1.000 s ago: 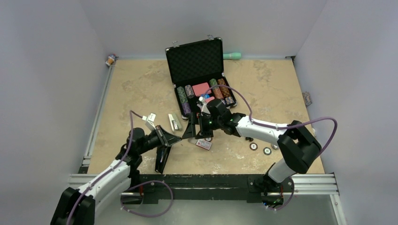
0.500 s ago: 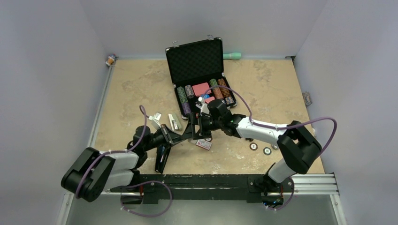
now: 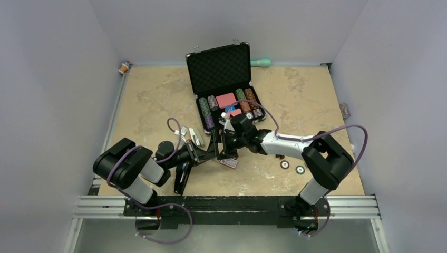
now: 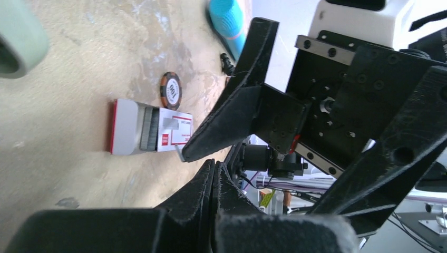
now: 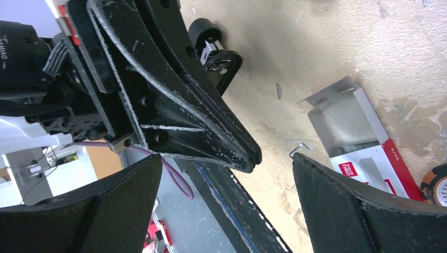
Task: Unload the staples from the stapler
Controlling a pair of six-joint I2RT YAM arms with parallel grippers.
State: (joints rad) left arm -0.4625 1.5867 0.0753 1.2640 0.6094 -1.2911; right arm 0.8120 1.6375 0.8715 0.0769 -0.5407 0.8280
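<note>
Stapler (image 3: 182, 178) lies ungripped on the worktop (image 3: 316, 105), left end effector (image 4: 213, 171) pinched together, right end effector (image 5: 226, 158) spread apart, so unloading looks unfinished.

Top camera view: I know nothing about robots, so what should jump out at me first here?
The open black case at the far side of the table, with rows of colourful poker chips inside. In front of it the two arms meet: the left gripper, shut, pokes its tip between the wide-open fingers of the right gripper. Just beside them lies a small red-and-white box, one end open.
</note>
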